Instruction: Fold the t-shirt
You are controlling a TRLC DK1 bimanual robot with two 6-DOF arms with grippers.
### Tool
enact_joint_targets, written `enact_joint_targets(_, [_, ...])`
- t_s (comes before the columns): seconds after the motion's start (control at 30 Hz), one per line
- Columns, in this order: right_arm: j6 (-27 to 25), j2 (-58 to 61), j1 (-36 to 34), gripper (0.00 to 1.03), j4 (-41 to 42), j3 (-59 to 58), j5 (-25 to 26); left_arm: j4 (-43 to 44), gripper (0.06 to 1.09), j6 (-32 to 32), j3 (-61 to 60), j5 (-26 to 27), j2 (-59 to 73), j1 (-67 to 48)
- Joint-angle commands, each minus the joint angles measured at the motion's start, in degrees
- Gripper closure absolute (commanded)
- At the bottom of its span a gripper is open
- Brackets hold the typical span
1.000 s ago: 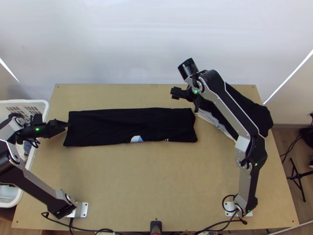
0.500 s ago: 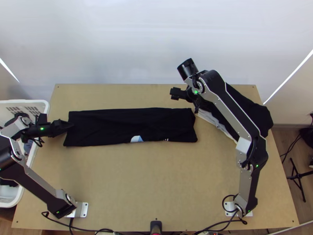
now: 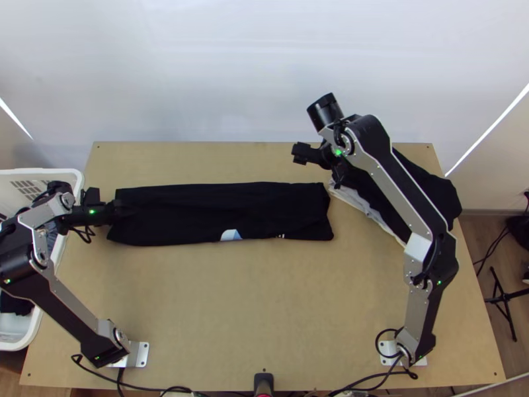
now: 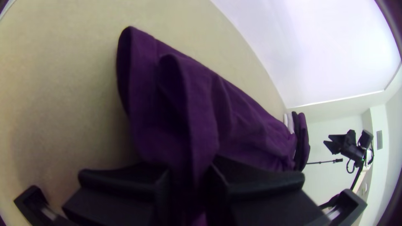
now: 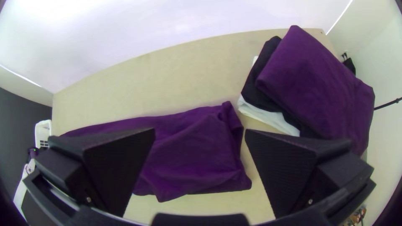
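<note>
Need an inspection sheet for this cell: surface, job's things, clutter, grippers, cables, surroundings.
Surface: light wooden table, visible parts flat.
Job's things: black t-shirt, folded into a long strip; pale print near its near edge.
Clutter: stack of folded clothes, dark and white, at far right; white basket with clothes at left.
Grippers: left gripper shut on the shirt's left end, cloth ridged between its fingers; right gripper open, above the table near the shirt's right end.
Cables: black cables along the near edge.
Surroundings: white wall behind; black stand on the floor, right.
</note>
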Motion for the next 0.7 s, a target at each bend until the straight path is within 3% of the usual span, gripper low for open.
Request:
enact_joint_targets(0.0, [-0.09,-2.13,-2.05,0.04,-0.17,-2.05,-0.28,7.56,1.05,-7.13,-2.10,0.01,-2.82,2.61])
enact_joint_targets(0.13, [-0.09,-3.89,-2.75,0.04,-0.09,-4.33,-0.72,5.71,1.05,-6.87,2.03,-0.43,-1.15,9.29])
enact_joint_targets(0.3, [0.00,-4.85,-2.84,0.03,-0.09,-6.18,-1.07,0.97,1.05,-2.30,6.43,-7.20,0.96,13.77])
enact_joint_targets(0.37, [0.27,-5.12,-2.75,0.03,-0.09,-6.53,-1.25,-2.11,1.05,-2.30,6.08,-7.20,-1.50,13.42])
enact_joint_targets(0.67, [1.23,-6.17,-3.01,0.03,0.18,-9.08,-1.25,-6.33,1.05,-12.67,6.52,-6.94,-16.79,-4.51])
